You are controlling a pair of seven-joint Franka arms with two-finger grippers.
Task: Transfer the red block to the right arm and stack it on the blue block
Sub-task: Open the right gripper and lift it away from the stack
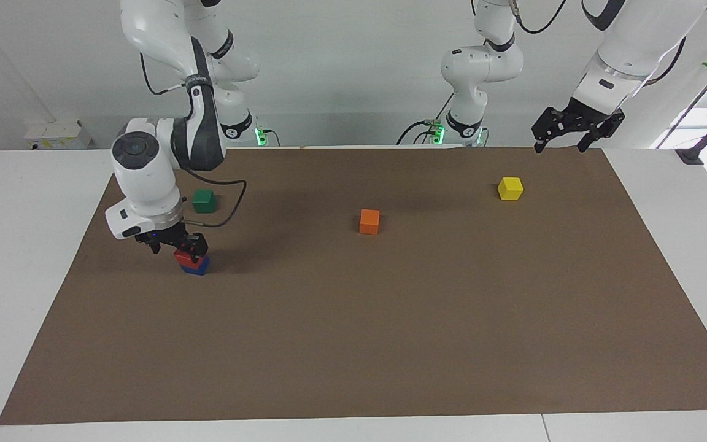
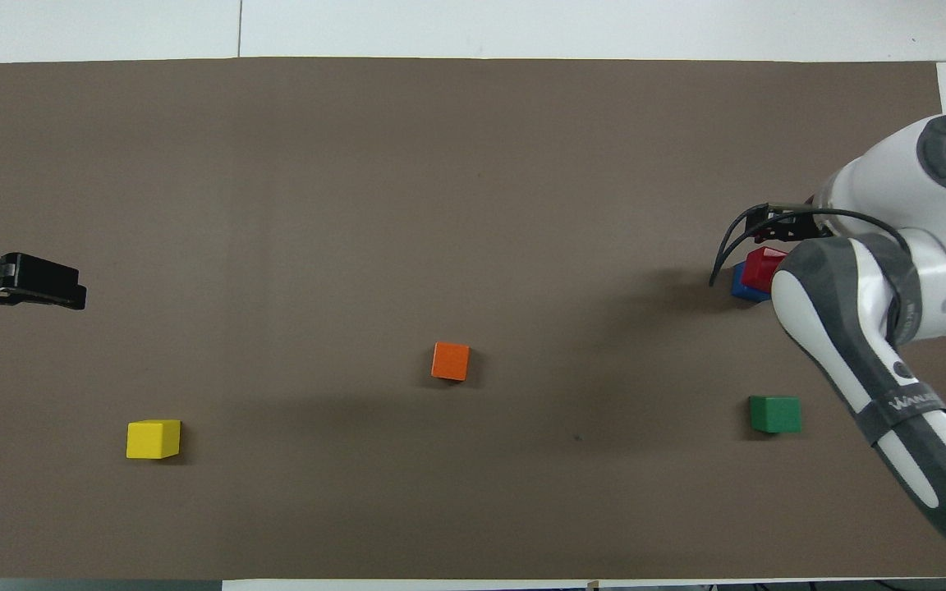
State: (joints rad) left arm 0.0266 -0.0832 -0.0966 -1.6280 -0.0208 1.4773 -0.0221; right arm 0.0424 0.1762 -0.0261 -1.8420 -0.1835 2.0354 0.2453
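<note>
The red block (image 1: 182, 256) rests on top of the blue block (image 1: 199, 267) at the right arm's end of the brown mat. My right gripper (image 1: 185, 248) is just above the stack, open and empty. In the overhead view the red block (image 2: 763, 266) and a corner of the blue block (image 2: 740, 284) show beside the right arm, which hides the rest of them. My left gripper (image 1: 561, 146) is open and empty, raised over the mat at the left arm's end; it also shows in the overhead view (image 2: 71, 290). The left arm waits.
A green block (image 1: 204, 201) lies nearer to the robots than the stack. An orange block (image 1: 369, 221) lies mid-mat. A yellow block (image 1: 510, 188) lies toward the left arm's end. The brown mat (image 1: 390, 344) covers the white table.
</note>
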